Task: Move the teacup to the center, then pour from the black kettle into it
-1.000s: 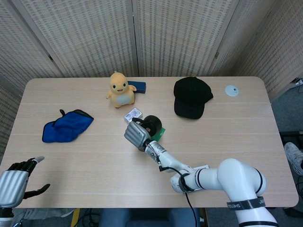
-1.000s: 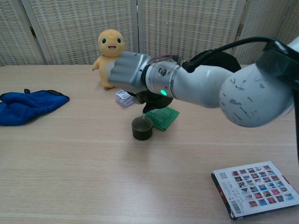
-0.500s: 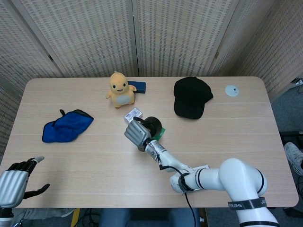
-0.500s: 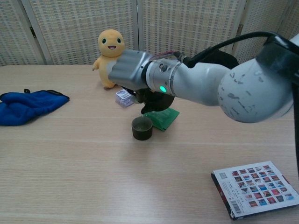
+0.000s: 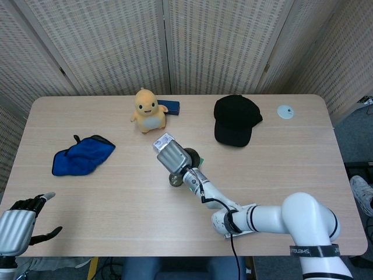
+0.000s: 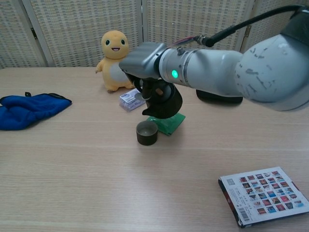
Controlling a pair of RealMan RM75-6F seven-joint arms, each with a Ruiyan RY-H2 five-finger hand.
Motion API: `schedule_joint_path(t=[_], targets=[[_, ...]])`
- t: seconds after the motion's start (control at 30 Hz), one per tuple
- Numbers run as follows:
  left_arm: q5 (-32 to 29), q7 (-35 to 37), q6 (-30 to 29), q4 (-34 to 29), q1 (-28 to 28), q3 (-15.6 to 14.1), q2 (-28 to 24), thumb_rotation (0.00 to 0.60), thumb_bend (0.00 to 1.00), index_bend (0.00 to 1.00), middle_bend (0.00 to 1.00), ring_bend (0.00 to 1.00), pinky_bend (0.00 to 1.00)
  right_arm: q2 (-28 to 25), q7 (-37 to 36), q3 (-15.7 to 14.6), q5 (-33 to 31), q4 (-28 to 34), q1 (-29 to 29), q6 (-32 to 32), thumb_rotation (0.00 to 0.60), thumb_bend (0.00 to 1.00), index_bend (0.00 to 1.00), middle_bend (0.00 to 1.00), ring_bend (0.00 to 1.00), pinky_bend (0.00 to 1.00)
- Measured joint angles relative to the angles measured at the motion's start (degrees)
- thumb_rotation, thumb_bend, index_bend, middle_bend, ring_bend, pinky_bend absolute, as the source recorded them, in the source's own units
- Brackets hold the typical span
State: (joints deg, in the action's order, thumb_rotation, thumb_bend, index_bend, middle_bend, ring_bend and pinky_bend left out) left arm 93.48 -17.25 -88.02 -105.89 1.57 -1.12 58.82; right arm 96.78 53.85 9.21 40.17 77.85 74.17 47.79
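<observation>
- The right hand (image 6: 145, 65) has its fingers (image 6: 145, 92) wrapped round the kettle (image 6: 161, 101), held clear of the bench (image 6: 72, 169) at frame centre.
- The teacup (image 6: 146, 132) stands just below the kettle, beside a green card (image 6: 170, 123).
- The left hand (image 5: 17, 224), lower left in the head view, holds nothing, fingers apart.
- A plush (image 6: 114, 58) sits upper left; a booklet (image 6: 263, 194) lies lower right.

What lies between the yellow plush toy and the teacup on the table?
A small clear packet lies between the plush toy and the teacup, plainest in the chest view.
</observation>
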Motion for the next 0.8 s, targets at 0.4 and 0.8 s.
schedule_joint_path(t=[0.4, 0.8], targets=[[-0.53, -0.16, -0.61, -0.64, -0.12, 0.51, -0.29, 0.483, 0.13, 0.24, 0.31, 0.38, 0.36, -10.72, -17.13, 2.02, -0.77, 8.27, -7.62, -2.25, 0.495, 0.4, 1.0, 1.0, 0.93, 0.55], [-0.67, -0.84, 0.01, -1.11, 0.17, 0.55, 0.35, 0.482, 0.13, 0.24, 0.31, 0.38, 0.36, -16.69, -32.67, -1.15, 9.88, 9.97, -17.27, -3.66, 0.493, 0.38, 1.0, 1.0, 0.93, 0.55]])
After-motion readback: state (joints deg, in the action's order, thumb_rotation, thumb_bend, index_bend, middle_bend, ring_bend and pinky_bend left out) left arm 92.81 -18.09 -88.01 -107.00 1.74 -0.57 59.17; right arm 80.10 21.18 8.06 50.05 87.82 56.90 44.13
